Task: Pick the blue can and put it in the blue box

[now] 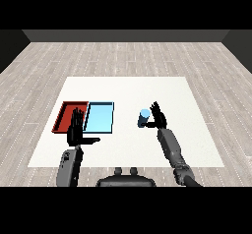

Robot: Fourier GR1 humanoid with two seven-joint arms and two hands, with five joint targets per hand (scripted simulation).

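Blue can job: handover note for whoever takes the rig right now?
Left hand: open, fingers straight, over the near edge between the red tray and blue tray, holding nothing.
Right hand: open, right beside the can, not yet curled round it.
Can: upright on the table, right of the blue tray.
Done: reach to the can.
Left: grasp, lift, carry left, set in the blue tray.

Two grey forearms of a humanoid robot enter from the near corners, each ending in a black hand with slim fingers and a thumb. The left forearm [69, 168] is a broad, boxy grey casing with a darker panel along its face, topped by the left hand [76, 131]. The right forearm [171, 149] is rounder and segmented, darkening near the elbow, capped by the right hand [158, 117].
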